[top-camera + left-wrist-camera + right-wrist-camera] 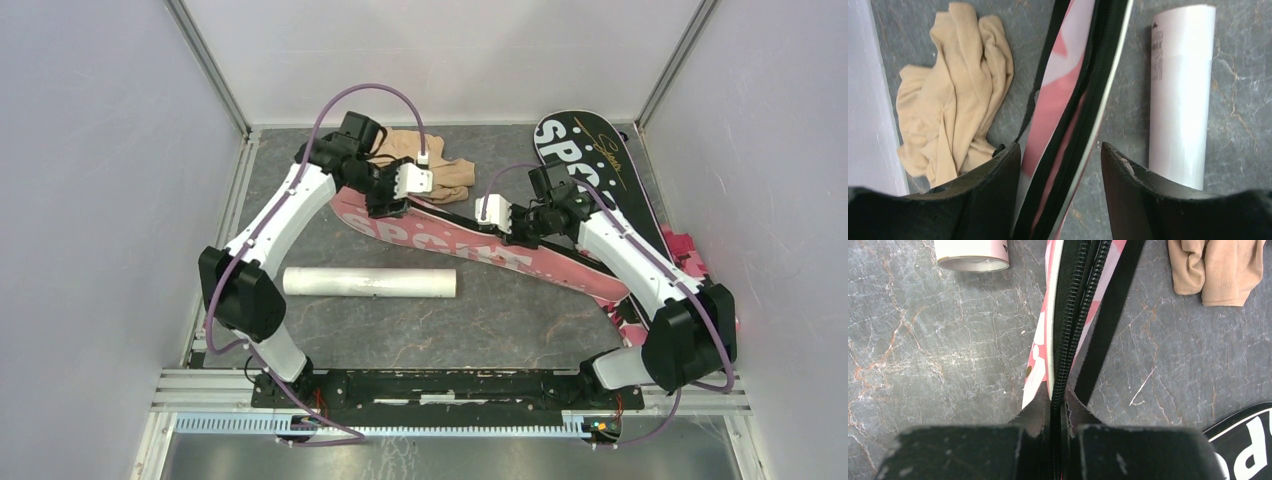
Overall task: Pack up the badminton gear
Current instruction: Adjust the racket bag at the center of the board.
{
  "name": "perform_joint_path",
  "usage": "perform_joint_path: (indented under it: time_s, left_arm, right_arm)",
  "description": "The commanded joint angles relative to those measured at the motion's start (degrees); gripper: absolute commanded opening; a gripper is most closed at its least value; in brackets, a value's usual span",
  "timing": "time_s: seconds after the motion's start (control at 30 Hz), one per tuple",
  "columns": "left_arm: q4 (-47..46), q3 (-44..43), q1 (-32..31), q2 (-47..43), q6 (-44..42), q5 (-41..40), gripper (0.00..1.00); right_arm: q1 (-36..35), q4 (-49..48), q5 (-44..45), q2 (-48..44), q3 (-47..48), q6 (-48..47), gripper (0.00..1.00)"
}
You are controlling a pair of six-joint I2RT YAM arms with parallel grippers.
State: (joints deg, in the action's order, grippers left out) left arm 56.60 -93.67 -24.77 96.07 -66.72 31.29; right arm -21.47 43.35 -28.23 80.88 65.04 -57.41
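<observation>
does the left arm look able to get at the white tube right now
Probably yes: the left gripper is open, only straddling the pink cover edge, and the white tube lies uncovered on the table close to that arm.

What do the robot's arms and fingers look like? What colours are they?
The left arm and right arm have smooth white shells with chunky black joints. A thin purple cable loops along each one. Each wrist carries a small white box. The fingers are black, thick and a bit scuffed.
</observation>
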Motion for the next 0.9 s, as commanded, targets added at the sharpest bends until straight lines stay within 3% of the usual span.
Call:
perform_joint_path:
  time_s: [0.0,0.27,0.87]
  left_arm:
    - [6.74,-3.24,4.44,0.21,-5.18,2.41,0.65]
    - [6.97,-1.4,9.91,0.31,-7.45,3.52,0.63]
    - [14.07,-3.17,14.02,1.26,-14.33,5.77,0.59]
  right_arm:
    - [1.35,0.94,3.28,-2.62,-1.38,-2.61,0.0]
    - [2.32,1.02,3.08,-4.04,-3.17,-3.55,0.0]
    - [3.73,2.83,4.08,-4.86,-3.97,-5.61,0.0]
